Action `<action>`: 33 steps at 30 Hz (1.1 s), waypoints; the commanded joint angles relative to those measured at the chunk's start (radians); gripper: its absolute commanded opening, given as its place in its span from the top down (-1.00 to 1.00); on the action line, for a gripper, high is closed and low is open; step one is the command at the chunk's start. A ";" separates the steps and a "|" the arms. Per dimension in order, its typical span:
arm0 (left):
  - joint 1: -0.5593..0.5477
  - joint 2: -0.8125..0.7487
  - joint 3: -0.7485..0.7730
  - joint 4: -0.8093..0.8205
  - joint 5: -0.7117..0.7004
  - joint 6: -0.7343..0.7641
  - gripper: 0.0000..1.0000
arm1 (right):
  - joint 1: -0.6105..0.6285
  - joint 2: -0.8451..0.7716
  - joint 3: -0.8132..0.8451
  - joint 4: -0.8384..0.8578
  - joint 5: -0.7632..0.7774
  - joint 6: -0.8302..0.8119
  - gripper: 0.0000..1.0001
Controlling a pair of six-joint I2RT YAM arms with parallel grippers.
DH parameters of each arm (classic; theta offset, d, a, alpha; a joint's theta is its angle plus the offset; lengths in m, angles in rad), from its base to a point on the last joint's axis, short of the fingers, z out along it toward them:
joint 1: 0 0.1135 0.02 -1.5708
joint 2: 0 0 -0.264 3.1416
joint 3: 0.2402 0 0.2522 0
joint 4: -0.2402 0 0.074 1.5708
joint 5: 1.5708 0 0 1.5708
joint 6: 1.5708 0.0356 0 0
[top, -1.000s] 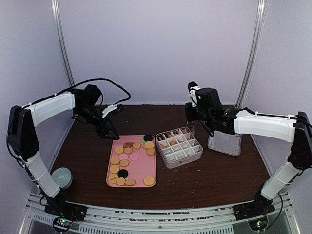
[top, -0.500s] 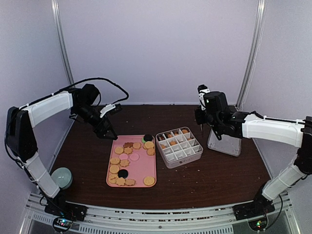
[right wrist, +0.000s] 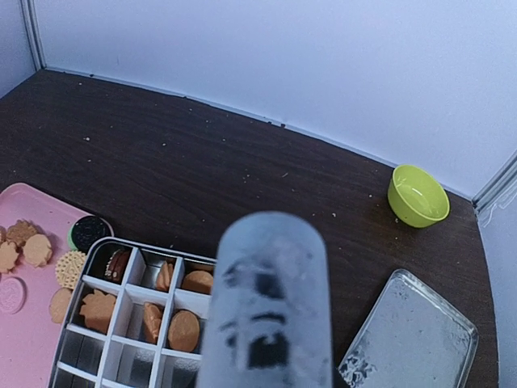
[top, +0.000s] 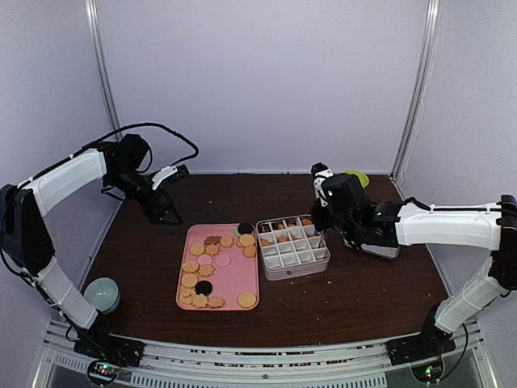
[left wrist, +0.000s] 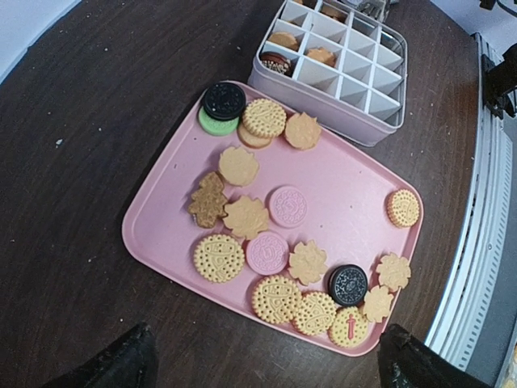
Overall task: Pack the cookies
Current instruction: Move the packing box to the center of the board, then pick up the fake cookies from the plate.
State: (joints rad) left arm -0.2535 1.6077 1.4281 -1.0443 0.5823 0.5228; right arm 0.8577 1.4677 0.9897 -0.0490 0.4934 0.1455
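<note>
Cookies lie mostly on a pink tray, and a few already sit in a divided box just beside the tray's far right corner. Both rest on a dark brown desk closed in by pale walls.

The left arm reaches over the far left of the desk, with its claw held above the wood just beyond the tray's far left corner. Its fingers are spread wide, with nothing between them. The right arm stretches in from the right, and its claw is at the far right corner of the box. In the right wrist view a blurred grey shape with a rounded top fills the foreground. That claw is almost shut, but I cannot tell whether it is pinching anything.

On the tray the golden rounds and flower shapes sit in two loose groups, one along the near left side and one at the far end. Two pink ones lie near the middle. A black cookie rests on a green one in the corner next to the box. A second black cookie lies among the near group.

The cookies in the box are orange pieces and one dark brown one, in the two rows nearest the back wall.

A flat silver metal tray lies to the right of the box. A lime-green bowl stands in the far right corner. A pale round object sits at the near left edge.
</note>
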 commanded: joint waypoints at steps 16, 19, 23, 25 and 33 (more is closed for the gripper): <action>0.112 -0.153 -0.082 -0.046 -0.002 0.014 -0.95 | 0.185 -0.078 0.170 -0.065 0.141 0.030 0.61; 0.160 -0.206 -0.115 -0.046 -0.025 -0.006 -0.96 | 0.238 0.015 0.257 -0.009 0.090 0.013 0.58; 0.199 -0.301 -0.149 -0.057 -0.112 -0.034 -0.96 | 0.298 0.172 0.392 0.059 0.036 -0.021 0.52; 0.211 -0.351 -0.170 -0.060 -0.169 -0.042 -0.96 | 0.318 0.262 0.467 0.084 0.012 -0.029 0.50; 0.271 -0.528 -0.250 0.021 -0.466 -0.122 -0.96 | 0.332 0.492 0.658 0.129 -0.081 -0.005 0.41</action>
State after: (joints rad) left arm -0.0097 1.1355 1.2201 -1.0927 0.3107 0.4549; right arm 1.1938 1.9118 1.5555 0.0250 0.4503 0.1371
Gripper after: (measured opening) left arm 0.978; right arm 0.291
